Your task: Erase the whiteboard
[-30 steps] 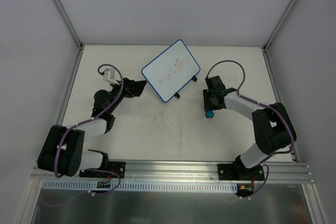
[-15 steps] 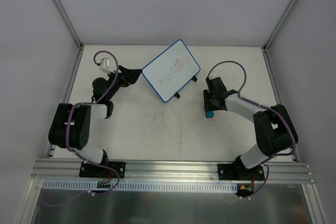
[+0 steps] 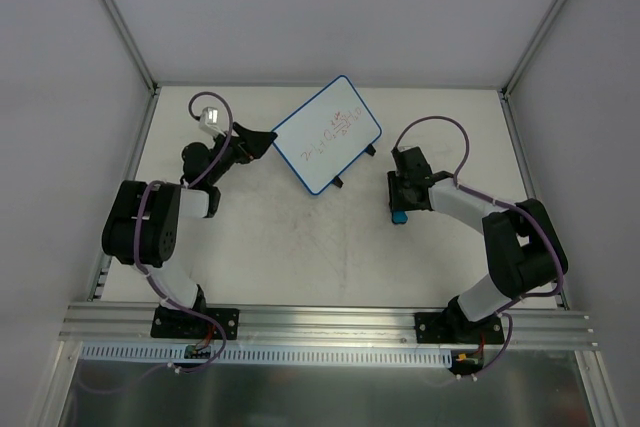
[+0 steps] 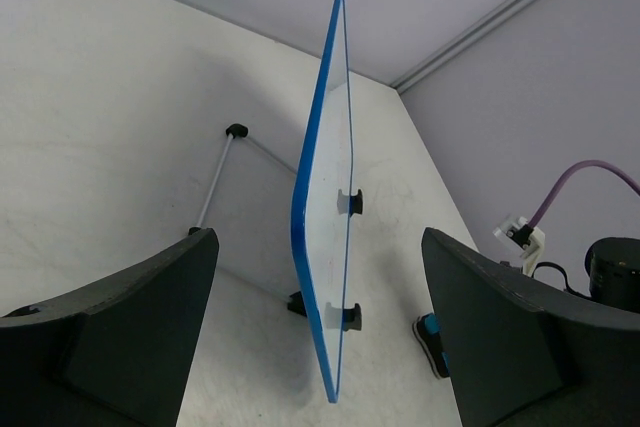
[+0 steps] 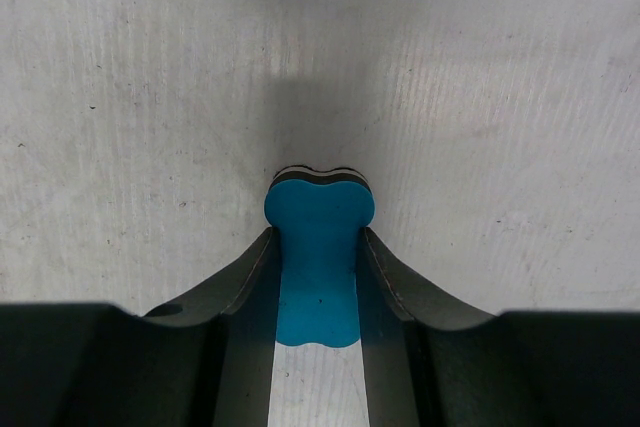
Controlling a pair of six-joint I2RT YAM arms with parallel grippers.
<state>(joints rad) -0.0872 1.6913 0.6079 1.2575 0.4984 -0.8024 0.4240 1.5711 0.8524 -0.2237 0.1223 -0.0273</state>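
Whiteboard (image 3: 328, 135) stands edge-on just ahead of open left gripper (image 3: 263, 140); right gripper (image 3: 400, 209) clamps blue eraser (image 5: 318, 212)

The right gripper (image 5: 318, 245) pinches a blue eraser (image 5: 320, 209) between both dark fingers — its far end juts out over the scuffed white table (image 5: 130, 97), shadow beyond.

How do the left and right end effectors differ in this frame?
The left end effector is open; the right end effector is shut on the blue eraser. The left one straddles the edge of the propped-up whiteboard, its fingers clear of it; the right one sits apart from the board, pointing down at the table. Both are black and two-fingered.
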